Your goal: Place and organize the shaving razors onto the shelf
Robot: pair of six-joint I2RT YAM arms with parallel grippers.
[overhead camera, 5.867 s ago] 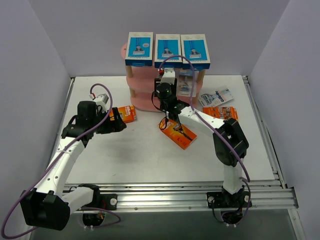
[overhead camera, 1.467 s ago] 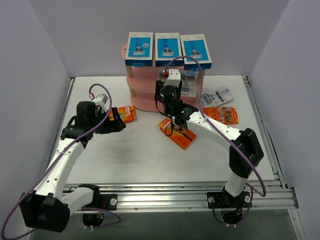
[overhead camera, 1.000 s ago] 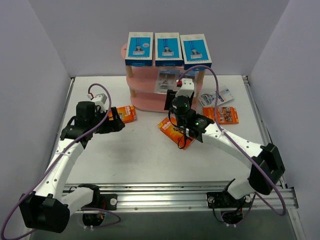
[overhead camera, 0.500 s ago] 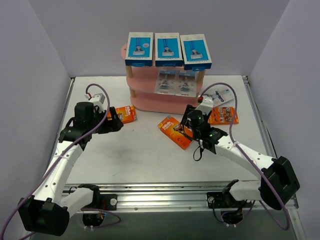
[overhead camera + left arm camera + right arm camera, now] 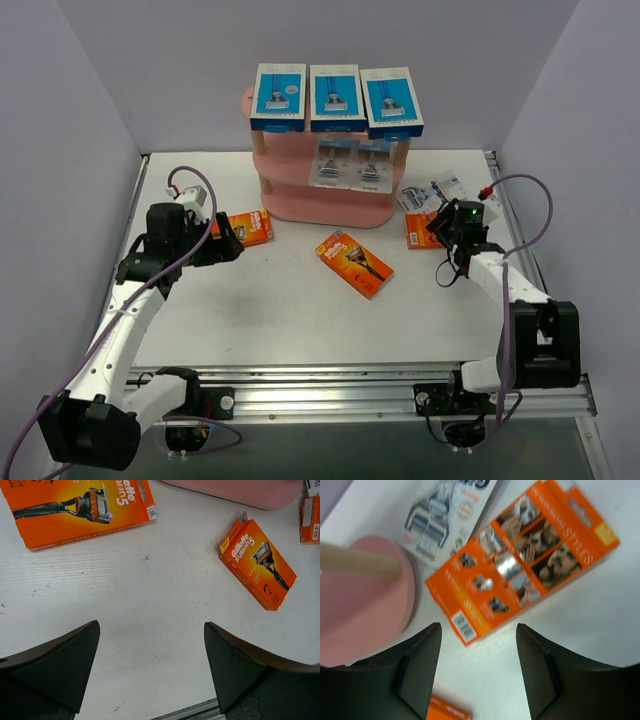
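Note:
The pink shelf [image 5: 305, 205] stands at the back centre. Three blue-and-white razor boxes [image 5: 335, 98] line its top board. Two grey blister packs [image 5: 355, 163] lie on its middle board. A third blister pack [image 5: 435, 191] lies on the table to the right, beside an orange card [image 5: 416, 234]. My right gripper [image 5: 441, 229] hovers open and empty over that orange card [image 5: 525, 560]. Another orange pack [image 5: 355, 264] lies mid-table. A third orange pack [image 5: 246, 227] lies just beyond my left gripper [image 5: 229, 244], which is wide open and empty [image 5: 151, 630].
Grey walls close in the table on three sides. A metal rail [image 5: 350, 385] runs along the near edge by the arm bases. In the right wrist view the shelf's wooden post [image 5: 355, 560] and pink base [image 5: 365, 600] are close on the left.
My right arm has pulled back from the shelf's middle board and swung right, over the orange card. A blister pack stays on that board. The left arm has hardly moved.

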